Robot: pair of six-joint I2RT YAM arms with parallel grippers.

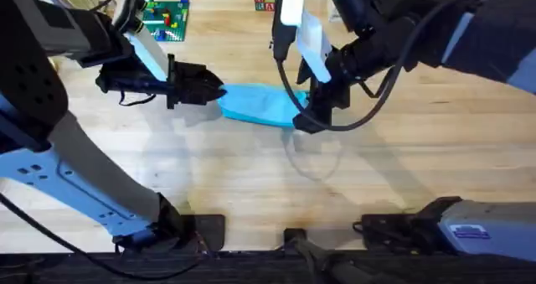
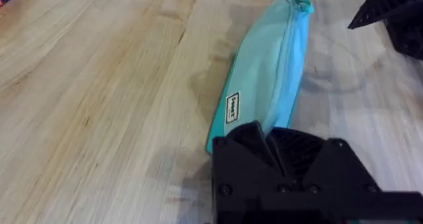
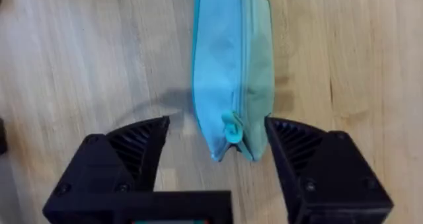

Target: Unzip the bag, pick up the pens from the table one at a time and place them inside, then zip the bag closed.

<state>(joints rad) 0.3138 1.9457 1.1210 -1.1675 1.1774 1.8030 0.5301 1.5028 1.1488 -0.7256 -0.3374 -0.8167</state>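
Held upright near the middle of the table [image 1: 251, 192], long axis running left to right, zipper seam along the top: the bag [image 1: 258, 105], light blue and closed as far as can be seen. Pinching the bag's left end, fingers closed on the fabric: the left gripper [image 1: 203, 86], seen from its own wrist view clamped over the near end of the pouch [image 2: 264, 92]. Hovering at the opposite end, fingers spread wide on either side of the small teal pull tab [image 3: 232, 126], not yet touching it: the right gripper [image 1: 306, 116].

Judging the pouch soft and light, with no stiffness of its own; likely sagging and sliding on the smooth wood if pulled without an anchor, hence 1 end being held while the other is worked. Judging the tab thin, floppy and easy to miss or let slip; best taken squarely across its flat faces, close to the slider, then drawn along the seam rather than upward. Seeing no pens beside the pouch, so not telling whether they are already inside or elsewhere. Noting a green block board [image 1: 165, 18] well apart at the far left.
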